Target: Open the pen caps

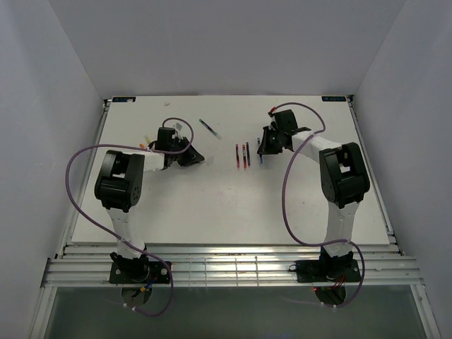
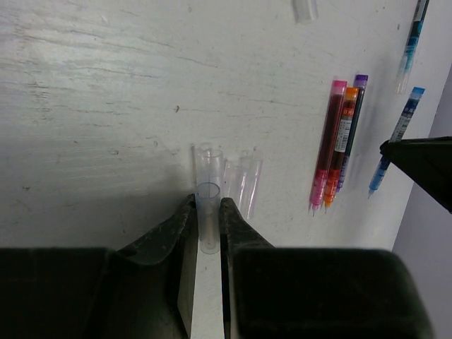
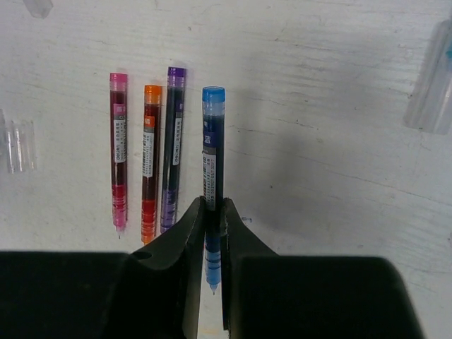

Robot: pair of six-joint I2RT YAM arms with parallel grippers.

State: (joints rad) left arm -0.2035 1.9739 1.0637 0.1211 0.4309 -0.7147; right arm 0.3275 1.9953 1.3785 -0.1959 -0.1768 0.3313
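Top view: your left gripper [image 1: 191, 157] sits left of centre and the right gripper [image 1: 264, 147] right of centre, with a row of pens [image 1: 241, 155] between them. Caps are too small to count here.

Left wrist view: the jaws pinch one clear cap [image 2: 208, 215] at mid-length. At least two loose caps [image 2: 242, 182] lie just right of it. Expect light, stiff, slick plastic, so squeeze gently.

Right wrist view: the jaws clamp the blue pen [image 3: 212, 162] low on its barrel, tip bare. Three uncapped pens lie to its left: pink pen [image 3: 118, 148], orange pen [image 3: 150, 155], purple pen [image 3: 173, 141].
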